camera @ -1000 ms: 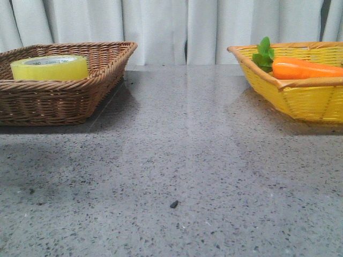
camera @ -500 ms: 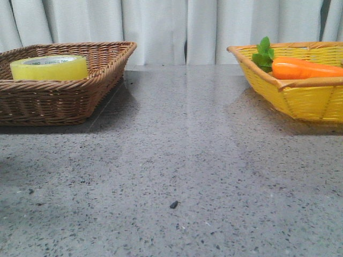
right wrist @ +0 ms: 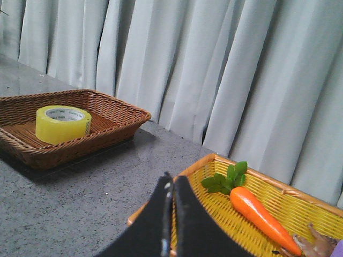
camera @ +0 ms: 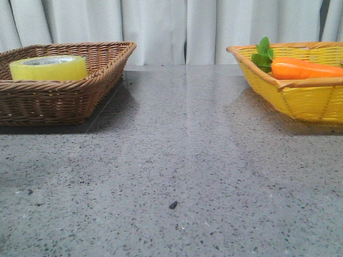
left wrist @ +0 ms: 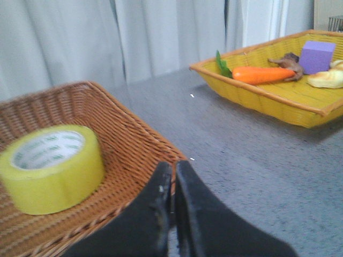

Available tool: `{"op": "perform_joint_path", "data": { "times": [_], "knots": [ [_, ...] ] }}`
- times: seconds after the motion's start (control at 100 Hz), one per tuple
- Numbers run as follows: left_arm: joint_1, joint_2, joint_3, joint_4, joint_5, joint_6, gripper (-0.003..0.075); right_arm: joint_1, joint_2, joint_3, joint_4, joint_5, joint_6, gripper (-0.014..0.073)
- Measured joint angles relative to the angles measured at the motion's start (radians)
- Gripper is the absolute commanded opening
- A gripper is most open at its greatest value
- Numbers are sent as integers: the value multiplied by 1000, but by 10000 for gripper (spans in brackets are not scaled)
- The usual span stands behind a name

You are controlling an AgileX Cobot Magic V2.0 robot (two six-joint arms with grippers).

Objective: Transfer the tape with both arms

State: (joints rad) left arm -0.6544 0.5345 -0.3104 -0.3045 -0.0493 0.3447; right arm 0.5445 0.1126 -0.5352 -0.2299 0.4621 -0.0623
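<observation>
The grey speckled counter is stretching wide between two baskets, with pale curtains hanging behind. Over on the left, the brown wicker basket is holding the tape, which is lying flat on its floor with the white core ring facing up. Well apart on the right, the yellow basket is carrying a carrot with green leaves, and the left wrist view is also showing a purple block in it. The left tool is hovering short of the brown basket's near rim, fingers pressed together, gripping nothing. The right tool is hanging short of the yellow basket's edge, fingers likewise closed and empty.
</observation>
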Motion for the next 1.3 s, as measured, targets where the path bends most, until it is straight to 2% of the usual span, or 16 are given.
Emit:
{"op": "perform_joint_path", "data": {
  "times": [0.13, 0.26, 0.43, 0.65, 0.72, 0.82, 1.3],
  "knots": [
    [53, -182, 170, 25, -110, -13, -21, 0, 0, 0, -1, 0, 0, -67],
    [138, -349, 309, 32, -124, -58, -21, 0, 0, 0, -1, 0, 0, -67],
    [253, -493, 314, 84, 21, -81, -21, 0, 0, 0, -1, 2, 0, -67],
    [363, -541, 314, 114, 315, -156, -21, 0, 0, 0, -2, 2, 0, -67],
    [378, -541, 314, 117, 377, -214, -21, 0, 0, 0, -2, 2, 0, -67],
    [384, -541, 314, 117, 381, -250, -21, 0, 0, 0, -2, 2, 0, -67],
    [384, -541, 314, 119, 382, -266, -21, 0, 0, 0, -2, 2, 0, -67]
  ]
}}
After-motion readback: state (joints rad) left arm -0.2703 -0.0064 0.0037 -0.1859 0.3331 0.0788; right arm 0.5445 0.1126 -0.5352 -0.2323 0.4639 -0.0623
